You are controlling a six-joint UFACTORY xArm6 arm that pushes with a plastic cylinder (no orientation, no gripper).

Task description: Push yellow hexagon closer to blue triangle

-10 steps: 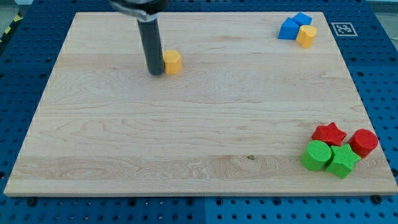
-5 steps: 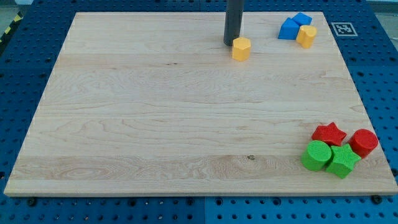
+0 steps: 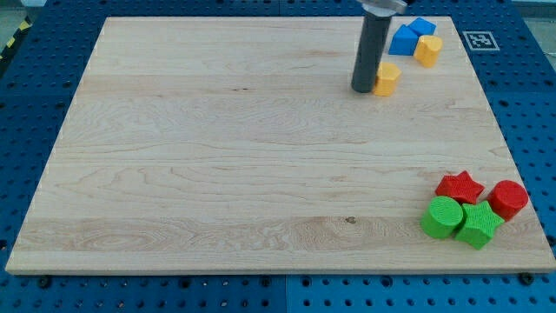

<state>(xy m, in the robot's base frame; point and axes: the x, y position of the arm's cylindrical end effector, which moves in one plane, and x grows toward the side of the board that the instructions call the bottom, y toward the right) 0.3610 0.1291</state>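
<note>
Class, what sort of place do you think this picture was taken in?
Probably a robotics lab: a wooden board on a blue perforated bench, a printed marker tag, and my tip beside a yellow hexagon.

board (image 3: pixel 217 174) | top-right: blue, yellow blocks (image 3: pixel 387 77) | bottom-right: red, green, seemingly touching

No words, brands or numbers are showing anywhere that can be read. The only sign is a black-and-white square marker (image 3: pixel 477 40), a coded pattern like a fiducial tag, lying on the blue pegboard (image 3: pixel 521 104) just beside the desk's (image 3: pixel 261 174) top right corner in the view. Its pattern is too small to be made out. The blocks and the rod are carrying no lettering that can be seen.
</note>
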